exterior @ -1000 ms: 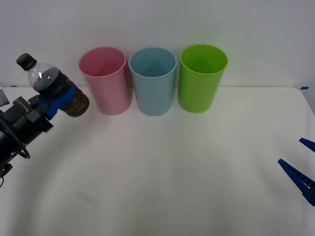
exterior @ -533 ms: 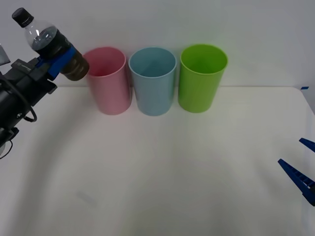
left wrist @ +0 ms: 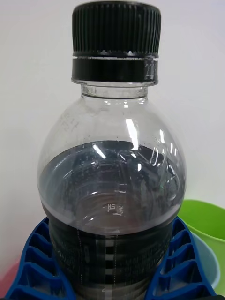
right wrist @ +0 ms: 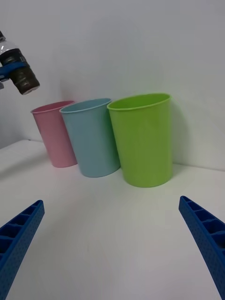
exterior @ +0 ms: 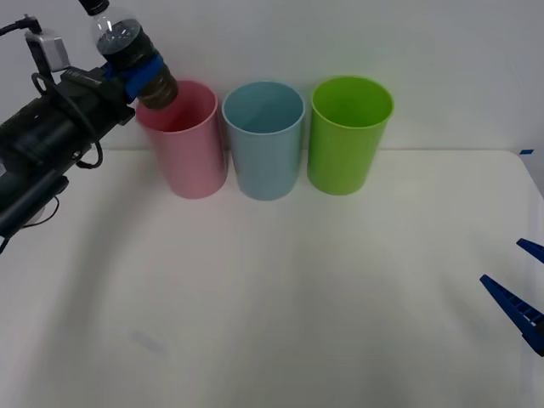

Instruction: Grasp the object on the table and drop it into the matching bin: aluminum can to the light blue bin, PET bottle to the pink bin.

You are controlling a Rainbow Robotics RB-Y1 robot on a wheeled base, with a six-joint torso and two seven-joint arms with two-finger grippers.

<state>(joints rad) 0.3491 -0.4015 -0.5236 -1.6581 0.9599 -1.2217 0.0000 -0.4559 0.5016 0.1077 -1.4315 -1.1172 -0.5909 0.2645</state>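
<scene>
My left gripper (exterior: 138, 72) is shut on the PET bottle (exterior: 126, 44), a small clear bottle with a black cap and dark lower body, held tilted in the air. The bottle's base hangs just above the left rim of the pink bin (exterior: 184, 140). Up close, the bottle (left wrist: 112, 187) sits between the blue ribbed fingers (left wrist: 35, 267). The light blue bin (exterior: 263, 140) stands right of the pink one. Seen from the right wrist, the bottle (right wrist: 18, 70) hovers above the pink bin (right wrist: 55, 133). My right gripper (exterior: 520, 293) waits open at the table's right edge.
A lime green bin (exterior: 348, 134) stands right of the light blue bin, all three in a row at the back of the white table (exterior: 280, 297). A white wall rises right behind the bins.
The left arm has lifted the bottle up and to the right, from beside the pink bin to above its left rim. The right gripper has not moved.
</scene>
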